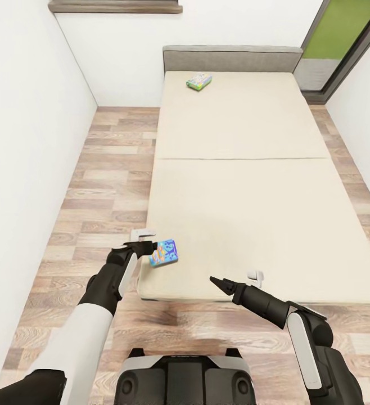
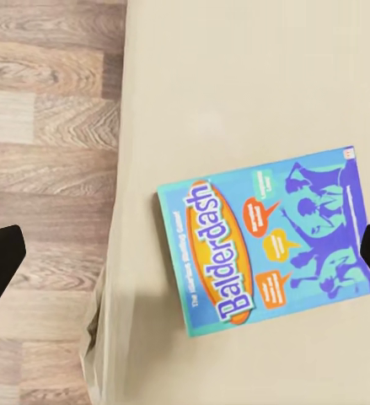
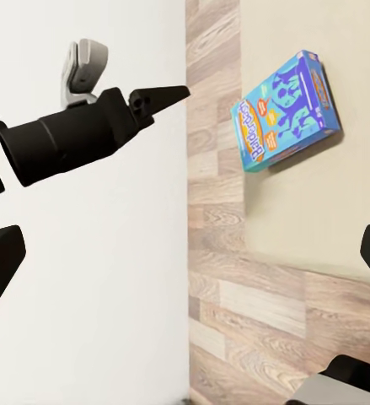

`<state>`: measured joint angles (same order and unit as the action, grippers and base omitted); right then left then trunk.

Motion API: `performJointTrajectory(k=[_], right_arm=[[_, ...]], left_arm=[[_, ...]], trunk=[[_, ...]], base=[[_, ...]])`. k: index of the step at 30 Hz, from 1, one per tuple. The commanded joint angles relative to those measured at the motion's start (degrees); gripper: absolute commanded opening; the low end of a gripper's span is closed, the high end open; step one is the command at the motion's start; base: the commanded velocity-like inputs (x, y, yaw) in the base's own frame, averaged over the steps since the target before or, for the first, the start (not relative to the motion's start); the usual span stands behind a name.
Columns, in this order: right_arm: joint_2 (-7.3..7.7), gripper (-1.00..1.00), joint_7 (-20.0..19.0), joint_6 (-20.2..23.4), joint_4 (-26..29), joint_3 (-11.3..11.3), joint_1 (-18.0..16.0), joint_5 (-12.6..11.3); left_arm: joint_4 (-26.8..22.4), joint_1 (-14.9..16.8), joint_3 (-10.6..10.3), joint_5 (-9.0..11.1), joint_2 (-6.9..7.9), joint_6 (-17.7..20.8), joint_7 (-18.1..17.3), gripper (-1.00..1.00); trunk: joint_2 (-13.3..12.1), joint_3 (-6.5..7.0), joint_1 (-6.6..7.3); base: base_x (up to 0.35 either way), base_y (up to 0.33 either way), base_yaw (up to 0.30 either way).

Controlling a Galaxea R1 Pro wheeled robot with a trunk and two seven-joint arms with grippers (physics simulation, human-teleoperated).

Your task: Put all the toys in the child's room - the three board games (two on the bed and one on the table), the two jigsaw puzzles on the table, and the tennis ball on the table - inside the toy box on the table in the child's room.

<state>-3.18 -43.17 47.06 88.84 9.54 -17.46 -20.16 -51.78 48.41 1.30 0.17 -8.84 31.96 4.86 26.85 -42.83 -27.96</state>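
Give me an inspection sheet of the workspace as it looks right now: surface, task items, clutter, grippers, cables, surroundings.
Surface: bed, plain beige mattress, grey headboard at the far end.
Task items: blue board game lies flat near the bed's near left corner; second board game, green-edged, lies near the headboard.
Clutter: nothing seen.
Grippers: left gripper sits beside the blue board game, fingers spread in the left wrist view, not gripping it; right gripper hangs over the bed's near edge, open, holding nothing.
Cables: nothing seen.
Surroundings: wood plank floor, white walls, green panel in the far right corner.
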Motion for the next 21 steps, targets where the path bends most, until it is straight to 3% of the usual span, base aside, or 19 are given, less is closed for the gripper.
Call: performJointTrajectory(k=[1,16,21], right_arm=[[-0.03,1.00,-0.1,0.3,0.0,0.2,0.0,-0.1],[-0.01,1.00,0.3,0.3,-0.2,0.2,0.0,-0.2],[0.04,1.00,0.3,0.3,-0.2,0.2,0.0,-0.1]], left_arm=[[-0.1,0.0,0.1,0.1,-0.09,0.3,0.1,1.00],[-0.2,0.2,0.2,0.1,-0.47,1.5,0.5,1.00],[-0.2,1.7,0.2,0.2,-0.60,4.1,0.6,1.00]], trunk=[[0.1,-0.15,-0.02],[0.1,-1.57,-0.02],[0.1,-2.04,-0.02]], base=[[0.000,0.000,0.000],[0.000,0.000,0.000],[0.000,0.000,0.000]])
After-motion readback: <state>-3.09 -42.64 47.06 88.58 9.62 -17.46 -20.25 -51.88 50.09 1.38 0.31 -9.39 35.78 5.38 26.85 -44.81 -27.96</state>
